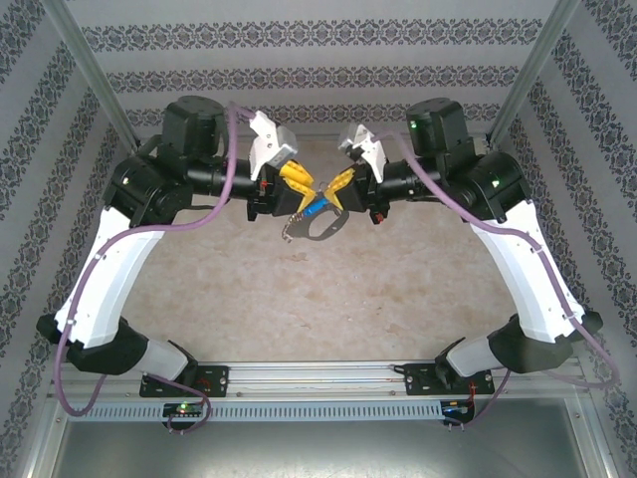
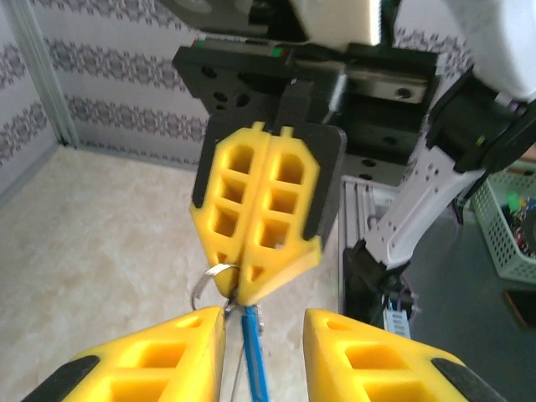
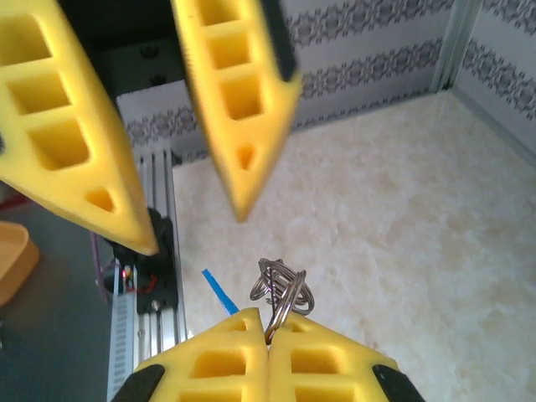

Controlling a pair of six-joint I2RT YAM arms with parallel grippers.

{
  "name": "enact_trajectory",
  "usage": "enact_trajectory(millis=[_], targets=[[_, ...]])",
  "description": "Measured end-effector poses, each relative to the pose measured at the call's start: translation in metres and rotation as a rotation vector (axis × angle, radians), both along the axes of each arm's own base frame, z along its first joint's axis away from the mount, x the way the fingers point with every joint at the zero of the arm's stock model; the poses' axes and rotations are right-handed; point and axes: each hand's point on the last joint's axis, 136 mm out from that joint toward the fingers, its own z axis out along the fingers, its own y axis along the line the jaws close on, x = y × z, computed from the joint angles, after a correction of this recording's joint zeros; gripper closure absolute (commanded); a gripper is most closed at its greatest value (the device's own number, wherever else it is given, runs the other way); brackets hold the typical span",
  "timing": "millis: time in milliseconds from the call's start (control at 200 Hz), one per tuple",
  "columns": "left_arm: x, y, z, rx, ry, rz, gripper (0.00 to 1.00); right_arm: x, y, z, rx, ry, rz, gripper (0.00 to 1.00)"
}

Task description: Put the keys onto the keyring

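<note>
Left gripper (image 2: 264,339) fingers stand apart, blue key (image 2: 254,362) between them. Right gripper (image 2: 240,289) opposite, jaws pressed together, pinching keyring (image 2: 203,283).

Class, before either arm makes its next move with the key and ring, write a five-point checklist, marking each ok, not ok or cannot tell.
1. Right gripper shut on the keyring: ok.
2. Left gripper jaws apart, not pinching the key: ok.
3. Key threaded on the keyring: cannot tell.
4. Key in sight between the left gripper's fingers: ok.
5. Both grippers held above the table: ok.
</note>
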Motion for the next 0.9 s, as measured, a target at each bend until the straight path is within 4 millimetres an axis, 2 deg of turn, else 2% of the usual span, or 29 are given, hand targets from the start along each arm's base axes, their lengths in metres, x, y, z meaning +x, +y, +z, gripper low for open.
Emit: enact_trajectory(millis=[85, 195, 475, 609, 899], targets=[[0.003, -0.004, -0.013, 0.036, 0.021, -0.009, 0.7, -0.004, 0.0, -0.008, -0.037, -0.004, 0.01, 1.0], [0.003, -0.006, -0.019, 0.053, 0.035, -0.018, 0.71, -0.01, 0.0, -0.012, -0.066, -0.024, 0.031, 1.0], [-0.006, -0.009, -0.021, 0.061, 0.041, -0.048, 0.72, -0.021, 0.004, -0.011, -0.1, -0.069, 0.096, 1.0], [-0.008, -0.01, -0.022, 0.063, 0.042, -0.054, 0.75, -0.02, 0.006, -0.015, -0.114, -0.062, 0.11, 1.0], [-0.01, -0.011, -0.024, 0.063, 0.054, -0.071, 0.72, -0.022, 0.006, -0.016, -0.12, -0.064, 0.124, 1.0]])
